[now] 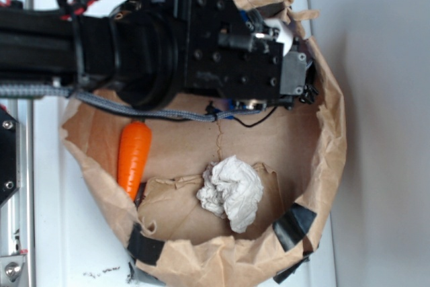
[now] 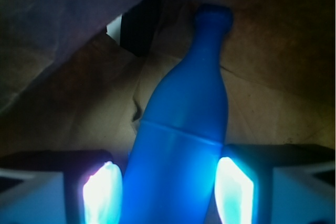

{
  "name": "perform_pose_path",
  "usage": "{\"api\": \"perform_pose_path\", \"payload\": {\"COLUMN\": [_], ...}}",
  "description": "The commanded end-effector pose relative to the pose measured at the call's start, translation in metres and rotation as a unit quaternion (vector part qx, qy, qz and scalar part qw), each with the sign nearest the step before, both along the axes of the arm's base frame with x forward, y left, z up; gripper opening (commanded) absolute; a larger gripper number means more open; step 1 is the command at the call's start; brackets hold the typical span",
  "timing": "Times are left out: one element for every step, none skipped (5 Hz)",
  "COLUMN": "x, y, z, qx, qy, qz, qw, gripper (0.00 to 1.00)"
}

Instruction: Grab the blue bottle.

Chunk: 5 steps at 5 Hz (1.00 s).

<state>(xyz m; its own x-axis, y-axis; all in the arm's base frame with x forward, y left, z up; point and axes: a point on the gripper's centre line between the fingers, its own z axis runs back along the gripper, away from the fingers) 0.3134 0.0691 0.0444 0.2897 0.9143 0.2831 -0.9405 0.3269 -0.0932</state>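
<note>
Blue bottle (image 2: pixel 181 129) lies between gripper (image 2: pixel 168 190) fingers (image 2: pixel 102 192) (pads flank body, contact uncertain), neck pointing toward paper bag (image 2: pixel 63 103) wall.

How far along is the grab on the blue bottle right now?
Done: the end effector is down inside the brown paper bag and straddles the blue bottle, one finger at each side of its body. In hand: closing; the wrist view cannot confirm firm contact. Left: clamp and lift. The carrot and crumpled tissue lie apart.
</note>
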Motion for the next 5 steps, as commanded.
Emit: {"api": "perform_pose_path", "payload": {"x": [-0.007, -0.014, -0.019, -0.026, -0.04], "y": [-0.004, -0.006, -0.006, -0.012, -0.026], "z": [0.037, 0.063, 0.087, 0.115, 0.136], "qx": [-0.039, -0.078, -0.117, -0.153, -0.157], "qy": [-0.024, -0.021, -0.01, 0.019, 0.043], "qz": [-0.016, -0.029, -0.046, -0.091, -0.151], "qw": [0.999, 0.996, 0.992, 0.984, 0.975], "gripper": [0.0, 0.0, 0.0, 0.0, 0.0]}}
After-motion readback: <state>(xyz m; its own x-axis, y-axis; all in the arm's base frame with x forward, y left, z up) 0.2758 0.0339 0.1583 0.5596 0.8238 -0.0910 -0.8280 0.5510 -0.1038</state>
